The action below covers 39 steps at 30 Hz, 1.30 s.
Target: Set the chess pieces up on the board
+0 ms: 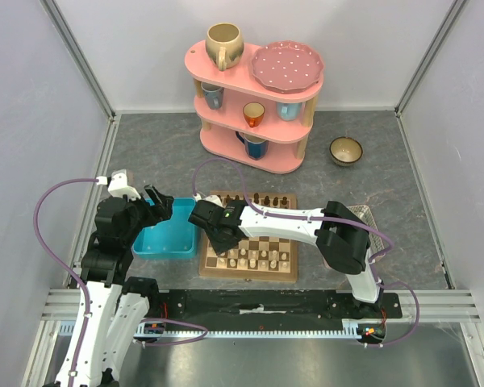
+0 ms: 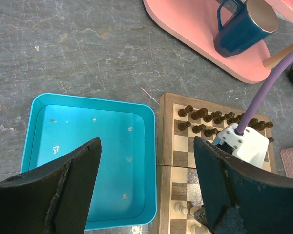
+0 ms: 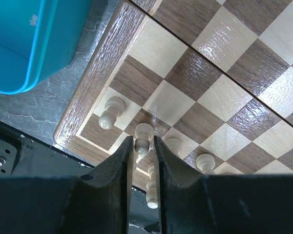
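The chessboard [image 1: 250, 275] lies in front of the arms; its border also shows in the right wrist view [image 3: 95, 83]. Cream chessmen [image 1: 262, 258] stand in its near rows and dark chessmen [image 1: 262, 199] in its far rows. My right gripper [image 3: 143, 140] hangs over the board's near left corner [image 1: 218, 235], jaws nearly together round the head of a cream pawn [image 3: 142, 131] that stands on a second-row square. Other cream pawns [image 3: 110, 113] stand beside it. My left gripper [image 2: 146, 146] is open and empty above the turquoise tray [image 2: 88, 146].
The turquoise tray [image 1: 168, 239] sits against the board's left side. A pink three-tier shelf [image 1: 258, 89] with cups and a plate stands at the back. A small bowl [image 1: 346, 150] is at the back right. A clear pink-rimmed tray [image 1: 365, 218] lies right of the board.
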Each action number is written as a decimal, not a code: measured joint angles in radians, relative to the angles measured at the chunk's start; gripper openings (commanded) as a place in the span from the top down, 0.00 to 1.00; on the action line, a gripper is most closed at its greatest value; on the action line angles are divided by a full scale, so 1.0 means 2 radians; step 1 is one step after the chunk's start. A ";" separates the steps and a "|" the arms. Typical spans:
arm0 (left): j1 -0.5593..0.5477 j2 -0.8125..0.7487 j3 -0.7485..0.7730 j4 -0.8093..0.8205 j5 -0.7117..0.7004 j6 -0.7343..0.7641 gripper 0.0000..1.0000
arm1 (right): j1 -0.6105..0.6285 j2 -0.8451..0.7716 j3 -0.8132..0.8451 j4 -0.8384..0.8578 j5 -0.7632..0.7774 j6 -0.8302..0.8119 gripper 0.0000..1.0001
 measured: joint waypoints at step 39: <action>0.000 0.000 0.000 0.000 0.001 0.000 0.17 | -0.342 -0.368 -0.320 0.023 -0.019 -0.041 0.69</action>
